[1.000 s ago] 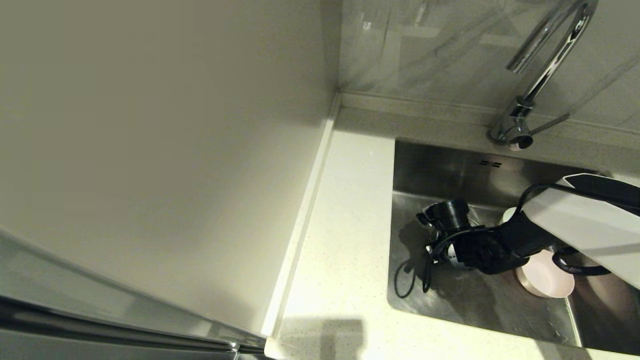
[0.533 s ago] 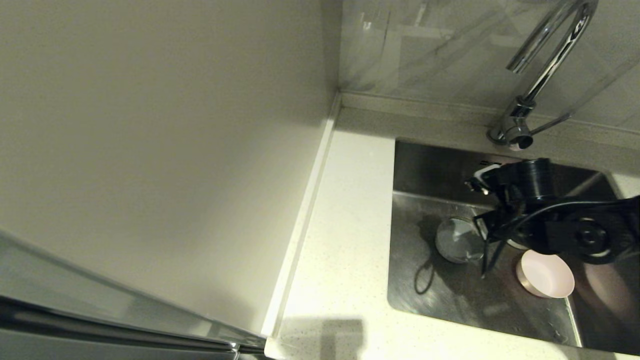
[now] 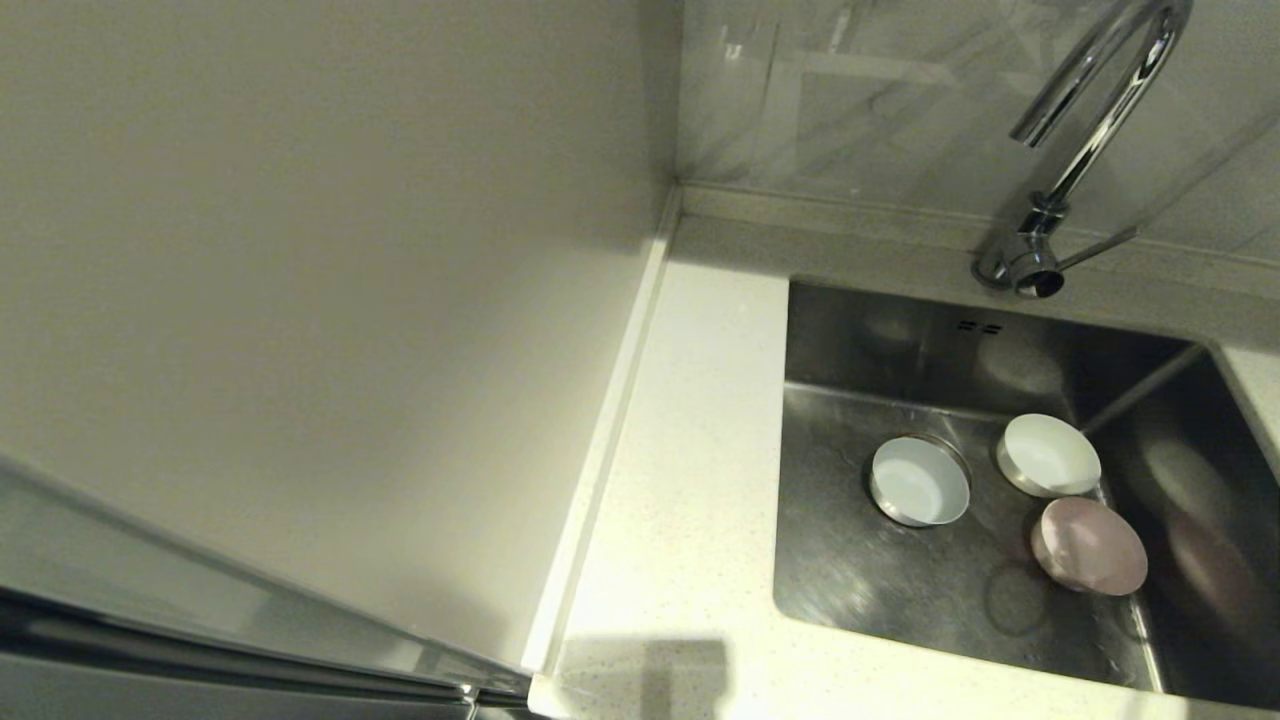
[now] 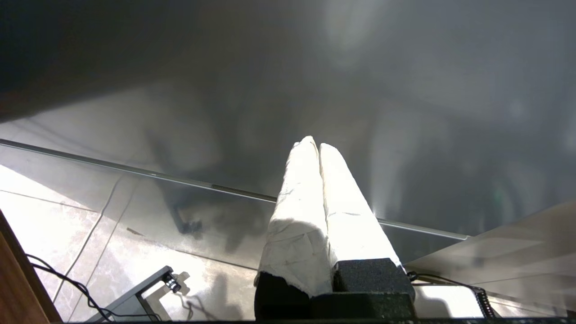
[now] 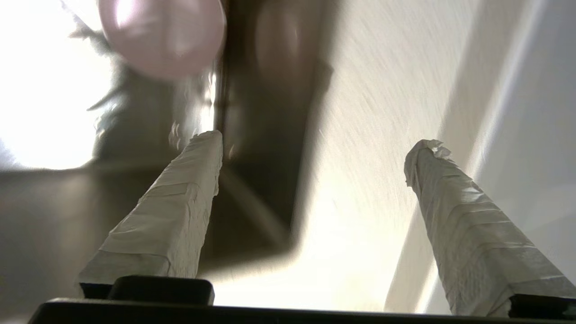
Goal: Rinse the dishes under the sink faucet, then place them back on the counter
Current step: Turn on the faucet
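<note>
Three dishes lie in the sink: a pale blue bowl over the drain, a white bowl behind it to the right, and a pink bowl in front of the white one. The faucet arches over the sink's back right, with no water showing. Neither arm is in the head view. My right gripper is open and empty, over the sink's corner and the counter, with the pink bowl beyond it. My left gripper is shut and empty, parked away from the sink.
The white speckled counter runs along the sink's left and front, bounded by a low raised strip and a plain cream wall panel. The faucet's thin lever sticks out to the right. The left wrist view shows a grey panel and tiled floor.
The right arm has lifted out of the sink and gone off to the right, out of the head view. The pale blue bowl now shows uncovered over the drain.
</note>
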